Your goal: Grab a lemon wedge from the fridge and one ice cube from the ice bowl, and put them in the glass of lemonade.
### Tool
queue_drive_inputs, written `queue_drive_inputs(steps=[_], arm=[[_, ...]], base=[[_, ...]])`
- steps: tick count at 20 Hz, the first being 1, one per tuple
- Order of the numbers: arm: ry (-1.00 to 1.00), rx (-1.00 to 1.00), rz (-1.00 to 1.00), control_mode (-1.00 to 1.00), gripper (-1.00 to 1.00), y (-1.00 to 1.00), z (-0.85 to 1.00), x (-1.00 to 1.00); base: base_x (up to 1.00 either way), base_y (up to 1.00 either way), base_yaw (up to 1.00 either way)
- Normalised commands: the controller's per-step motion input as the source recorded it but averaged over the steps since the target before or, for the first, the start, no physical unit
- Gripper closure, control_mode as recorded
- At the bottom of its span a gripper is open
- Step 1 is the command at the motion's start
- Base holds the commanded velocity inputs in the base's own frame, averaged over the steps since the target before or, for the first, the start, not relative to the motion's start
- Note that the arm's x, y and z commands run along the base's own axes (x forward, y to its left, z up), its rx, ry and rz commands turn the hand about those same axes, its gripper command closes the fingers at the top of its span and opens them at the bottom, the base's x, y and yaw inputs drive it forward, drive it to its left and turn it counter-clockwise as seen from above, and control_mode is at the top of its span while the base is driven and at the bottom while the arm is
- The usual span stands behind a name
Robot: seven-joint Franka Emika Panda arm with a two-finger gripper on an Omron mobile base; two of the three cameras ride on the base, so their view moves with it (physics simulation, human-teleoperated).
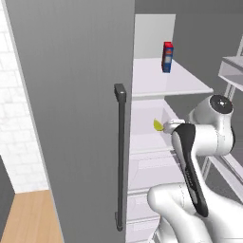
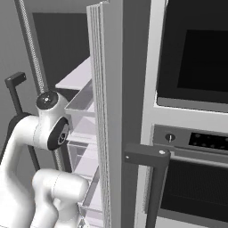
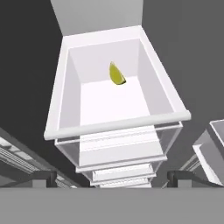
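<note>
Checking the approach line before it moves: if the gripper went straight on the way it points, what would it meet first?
Probably the white floor of the fridge compartment, a little short of the lemon wedge. The gripper is open; depth is hard to judge.

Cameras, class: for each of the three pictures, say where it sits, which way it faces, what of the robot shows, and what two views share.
Left base view: behind the arm's left, facing the open fridge; white arm at lower right, lemon wedge on a shelf.
Right base view: behind the arm's right, facing the fridge door's edge and the wall oven; arm at lower left.
Hand view: on the hand, looking down at the wedge; open jaws' tips at the bottom.
Shared: left base and hand views both show the wedge.
</note>
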Motion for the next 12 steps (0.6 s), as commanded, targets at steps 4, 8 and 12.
queue_drive_inputs(steps=[4, 8, 12], arm=[[0.0, 0.0, 0.0, -1.0, -1.0, -0.03, -0.05, 0.9], [-0.02, 0.0, 0.0, -1.0, -1.0, -0.18, -0.19, 0.71], [-0.01, 0.0, 0.03, -1.0, -1.0, -0.26, -0.39, 0.5]], base=[[0.0, 0.0, 0.0], [0.0, 0.0, 0.0], [0.0, 0.0, 0.0]])
